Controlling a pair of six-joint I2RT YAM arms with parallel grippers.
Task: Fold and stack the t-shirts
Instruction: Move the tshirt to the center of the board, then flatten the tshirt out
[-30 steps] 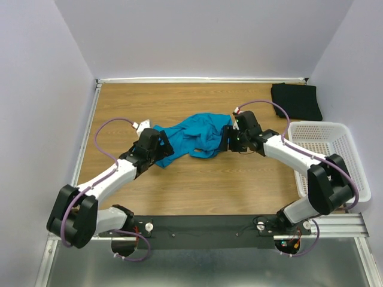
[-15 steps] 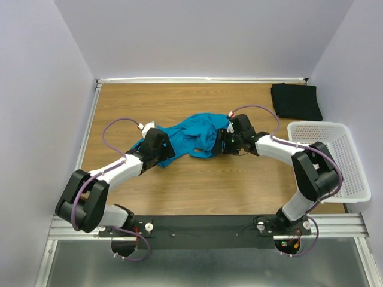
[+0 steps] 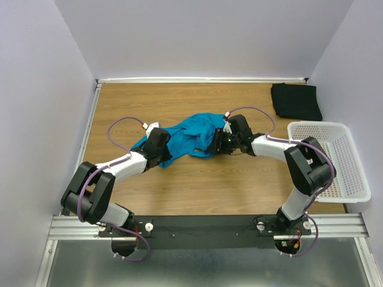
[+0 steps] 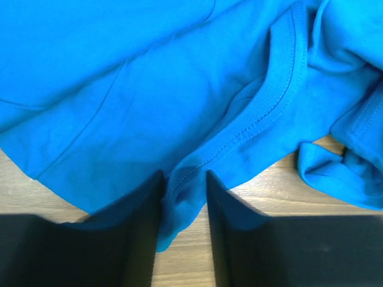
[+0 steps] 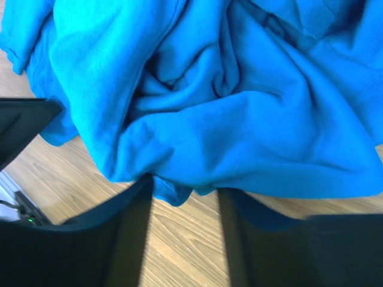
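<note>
On your wood-grain table (image 3: 197,185), pale walls (image 3: 197,36) around, lies the teal t-shirt (image 3: 191,134).
Your left gripper (image 4: 184,179) pinches its fold; your right gripper (image 5: 185,191) gapes.

I have the left arm (image 3: 122,164) and the right arm (image 3: 272,145) stretched forward and inward, lying low, with the wrists angled toward each other. The left gripper (image 4: 184,182) has its jaws close together, pinching a fold of the teal shirt (image 4: 149,89). The right gripper (image 5: 184,191) has its jaws apart, with nothing clamped between them.
</note>
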